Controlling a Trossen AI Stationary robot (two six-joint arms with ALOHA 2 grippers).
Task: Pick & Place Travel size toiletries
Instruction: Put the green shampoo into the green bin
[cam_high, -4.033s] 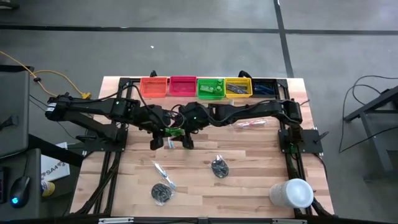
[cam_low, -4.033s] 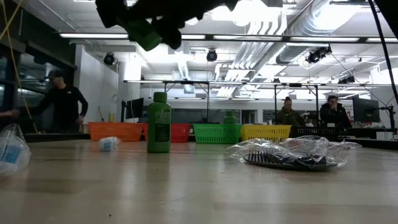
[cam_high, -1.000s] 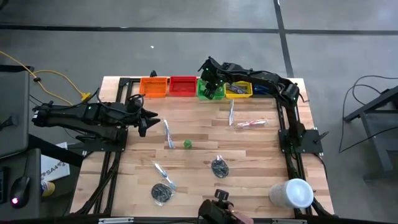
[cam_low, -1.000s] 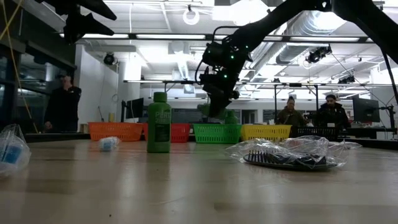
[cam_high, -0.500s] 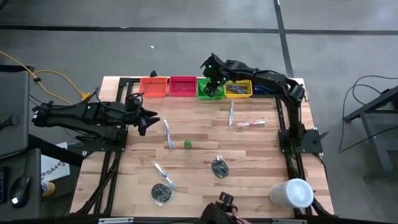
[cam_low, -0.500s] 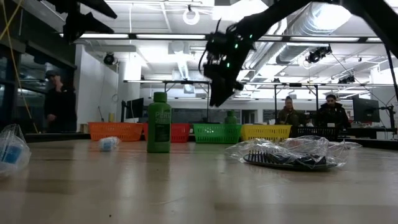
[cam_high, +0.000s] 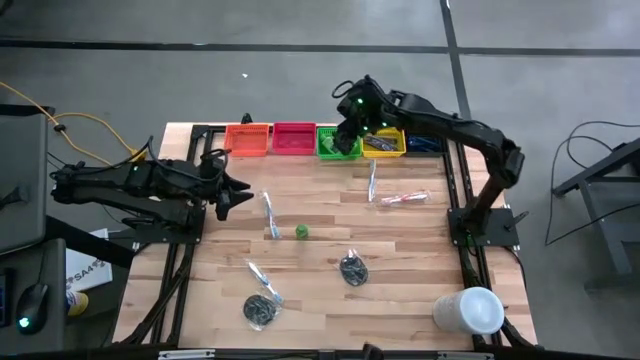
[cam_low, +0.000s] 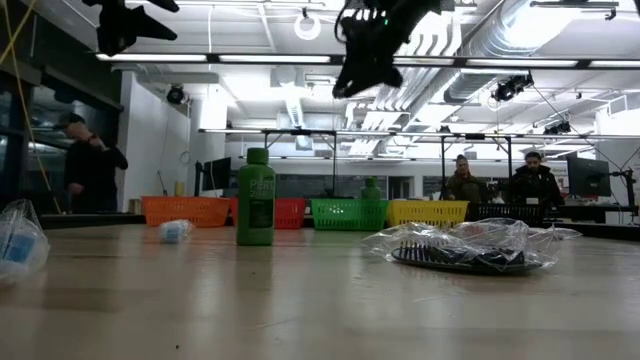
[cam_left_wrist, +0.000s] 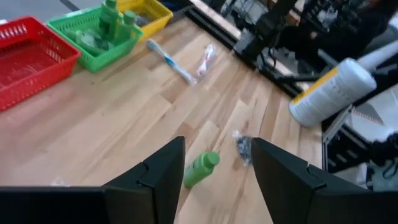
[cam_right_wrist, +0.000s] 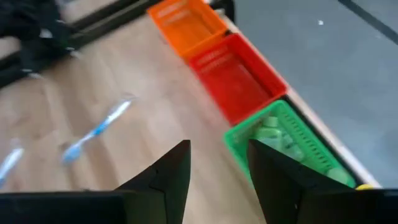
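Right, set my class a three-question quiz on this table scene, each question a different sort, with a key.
1. Which bin does the right hand hover over: A orange, B green, C blue?
2. True or false: the green bottle out on the table stands upright.
3. How many dark round bundles lie on the table?
Key: 1 B, the green bin. 2 True. 3 Two.
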